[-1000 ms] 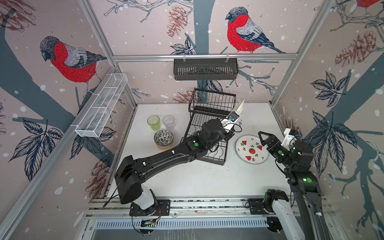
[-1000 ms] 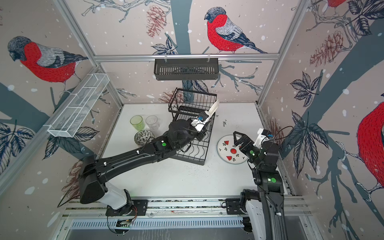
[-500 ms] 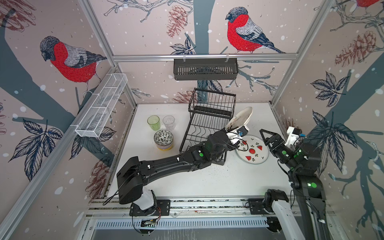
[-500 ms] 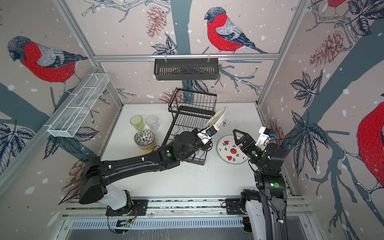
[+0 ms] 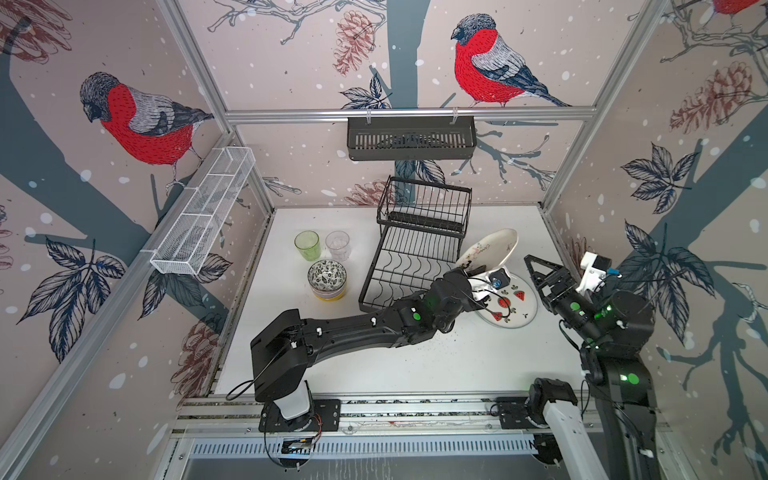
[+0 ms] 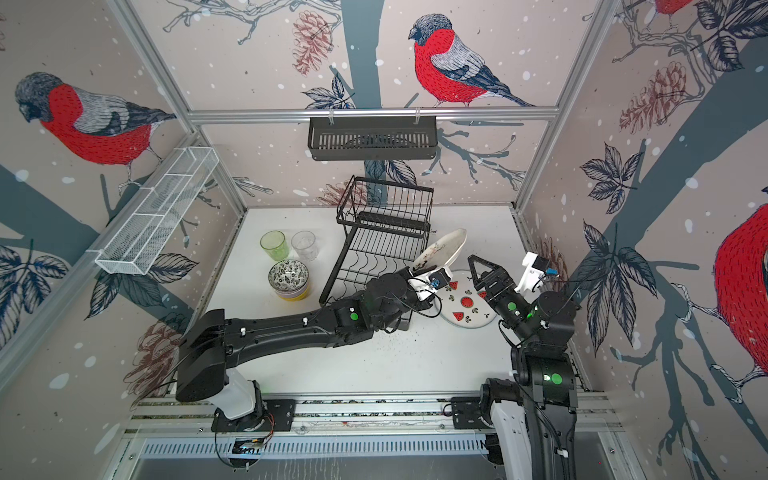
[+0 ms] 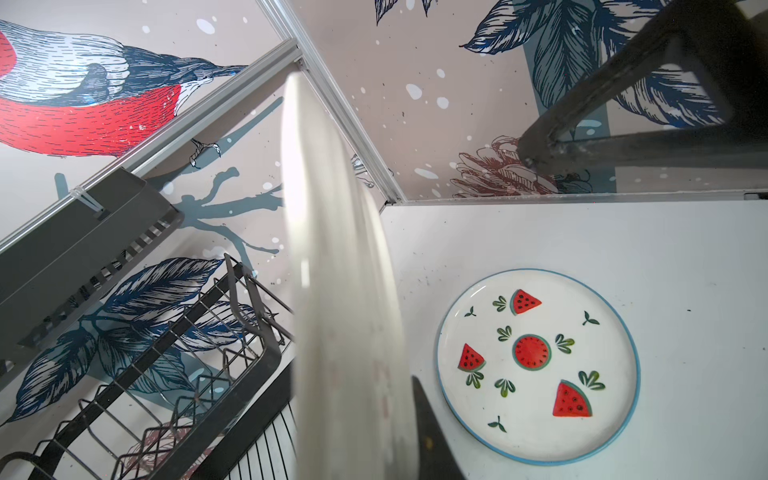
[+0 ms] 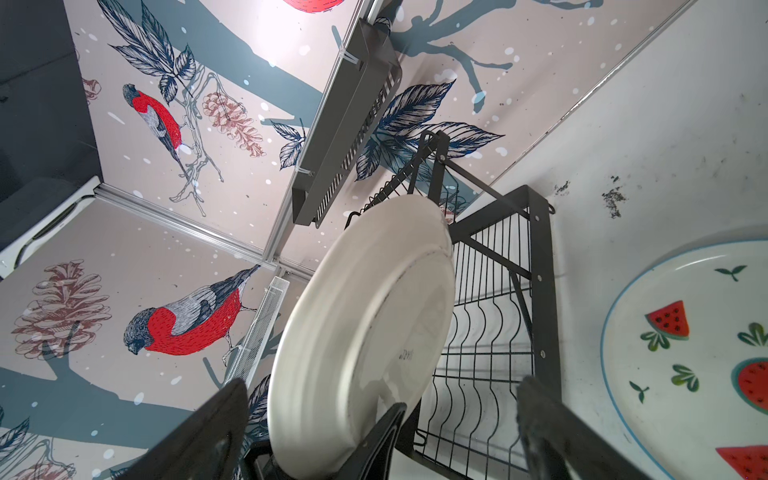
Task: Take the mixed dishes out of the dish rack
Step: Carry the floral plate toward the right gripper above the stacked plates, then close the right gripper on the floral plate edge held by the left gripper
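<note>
One cream plate [image 5: 492, 249] rides tilted on edge in the left gripper [image 5: 471, 276], pinched at its lower rim above the counter [image 5: 415, 365], beside the fruit-patterned plate [image 5: 517, 305]; right gripper [image 5: 536, 270] spread wide, empty. Glazed, stiff, breakable, likely slippery: rim pinch suits it. Earlier it hung over the dish rack [image 5: 415, 257]; now it is clear of it, right arm raised a little.

I see open table in front of the dish rack [image 5: 415, 253]. Right of the rack, the fruit plate [image 5: 513, 301] lies flat, and the cream plate [image 5: 490, 249] stands tilted above it, blocking that side. Left of the rack, glasses [image 5: 307, 245] and stacked bowls [image 5: 327, 278] stand in the way.
</note>
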Robot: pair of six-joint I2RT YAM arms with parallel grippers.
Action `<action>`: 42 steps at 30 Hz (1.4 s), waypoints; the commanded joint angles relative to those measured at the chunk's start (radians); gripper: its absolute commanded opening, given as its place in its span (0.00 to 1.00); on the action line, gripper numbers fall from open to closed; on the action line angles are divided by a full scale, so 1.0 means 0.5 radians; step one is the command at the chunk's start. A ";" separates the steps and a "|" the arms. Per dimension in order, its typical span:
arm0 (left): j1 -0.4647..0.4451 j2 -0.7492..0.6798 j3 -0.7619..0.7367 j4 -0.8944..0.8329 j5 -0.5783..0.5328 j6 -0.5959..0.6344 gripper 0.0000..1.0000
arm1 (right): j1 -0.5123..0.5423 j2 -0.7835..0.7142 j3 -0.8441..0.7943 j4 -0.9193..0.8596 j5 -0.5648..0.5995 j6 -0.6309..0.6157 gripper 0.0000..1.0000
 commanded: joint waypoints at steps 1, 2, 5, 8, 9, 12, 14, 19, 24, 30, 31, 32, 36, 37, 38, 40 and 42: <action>-0.008 0.032 0.032 0.332 -0.026 0.070 0.00 | 0.004 -0.003 0.013 0.070 -0.024 0.043 1.00; -0.011 0.049 0.037 0.338 -0.029 0.082 0.00 | 0.001 -0.004 0.013 0.068 -0.022 0.043 1.00; -0.020 0.098 0.044 0.377 -0.038 0.134 0.00 | 0.001 -0.003 0.013 0.052 -0.017 0.043 1.00; -0.047 0.169 0.065 0.420 -0.066 0.228 0.00 | 0.001 0.007 0.016 0.028 -0.017 0.020 0.99; -0.061 0.194 0.063 0.459 -0.091 0.272 0.00 | 0.002 0.014 0.021 0.003 -0.015 0.008 1.00; -0.093 0.252 0.054 0.574 -0.137 0.387 0.00 | 0.001 0.031 0.026 -0.066 0.005 -0.026 1.00; -0.107 0.276 0.051 0.629 -0.140 0.426 0.00 | 0.001 0.037 0.022 -0.107 0.029 -0.040 0.99; -0.133 0.307 0.011 0.759 -0.147 0.515 0.00 | -0.001 0.068 0.002 -0.158 0.047 -0.064 0.96; -0.137 0.316 -0.016 0.813 -0.113 0.531 0.00 | -0.002 0.104 -0.035 -0.160 0.049 -0.053 0.86; -0.144 0.353 -0.022 0.870 -0.070 0.597 0.00 | -0.005 0.147 -0.024 -0.205 0.051 -0.119 0.75; -0.143 0.359 -0.022 0.873 -0.068 0.609 0.00 | -0.005 0.158 -0.017 -0.220 0.053 -0.131 0.73; -0.144 0.362 -0.027 0.878 -0.061 0.620 0.00 | -0.008 0.170 -0.011 -0.239 0.049 -0.152 0.69; -0.151 0.379 -0.063 0.921 -0.061 0.672 0.00 | -0.013 0.203 -0.002 -0.287 0.037 -0.228 0.64; -0.149 0.384 -0.068 0.930 -0.056 0.679 0.00 | -0.012 0.209 -0.006 -0.294 0.039 -0.239 0.61; -0.149 0.388 -0.070 0.931 -0.051 0.680 0.00 | -0.015 0.216 -0.013 -0.293 0.037 -0.247 0.58; -0.152 0.395 -0.072 0.937 -0.038 0.677 0.00 | -0.015 0.223 -0.030 -0.278 0.029 -0.261 0.52; -0.150 0.408 -0.072 0.933 -0.019 0.677 0.00 | -0.015 0.246 -0.033 -0.274 0.028 -0.270 0.51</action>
